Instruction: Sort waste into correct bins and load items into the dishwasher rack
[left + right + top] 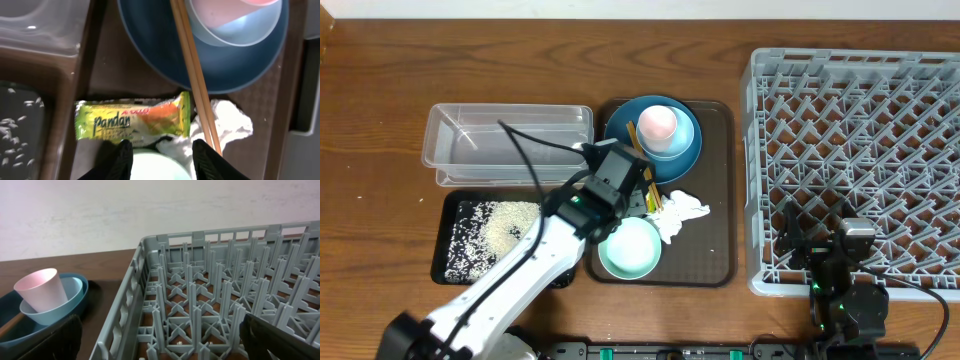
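At frame right sits the grey dishwasher rack (855,170), the right hand (160,345) spread wide over its lower edge; centre, on the brown tray (715,240), the left hand (162,155) hovers part open above the yellow-green wrapper (132,121) — waste-sorting, I judge; next it must drop and pinch

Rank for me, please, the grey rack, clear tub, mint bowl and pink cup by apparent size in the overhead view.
Largest to smallest:
1. grey rack
2. clear tub
3. mint bowl
4. pink cup
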### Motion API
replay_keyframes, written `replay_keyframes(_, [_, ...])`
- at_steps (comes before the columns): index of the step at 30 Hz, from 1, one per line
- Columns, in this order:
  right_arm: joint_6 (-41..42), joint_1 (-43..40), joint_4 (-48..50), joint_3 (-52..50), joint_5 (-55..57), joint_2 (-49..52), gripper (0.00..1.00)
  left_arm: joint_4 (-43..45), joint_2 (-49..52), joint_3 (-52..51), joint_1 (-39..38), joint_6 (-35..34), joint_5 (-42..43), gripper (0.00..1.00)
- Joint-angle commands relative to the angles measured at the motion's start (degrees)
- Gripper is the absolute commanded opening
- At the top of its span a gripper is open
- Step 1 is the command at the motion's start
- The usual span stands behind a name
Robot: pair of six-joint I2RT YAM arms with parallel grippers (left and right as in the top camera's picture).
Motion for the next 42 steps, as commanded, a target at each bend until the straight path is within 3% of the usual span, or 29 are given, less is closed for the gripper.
replay_keyframes(1, [0.20, 0.59, -0.13, -0.09, 0.20, -0.31, 0.99, 2.05, 3.15, 0.52, -0.09, -1.64, -0.90, 0.43])
replay_keyframes(25, [0.20, 0.59, -0.15, -0.09, 0.17, -0.31, 0.99, 13.11, 10.45, 0.52, -0.04, -2.71, 1.29, 0.44])
replay_keyframes(42, [0.20, 0.59, -0.13, -0.09, 0.17, -0.31, 0.99, 13.05, 13.55, 0.07, -0.57, -2.71, 1.51, 0.44])
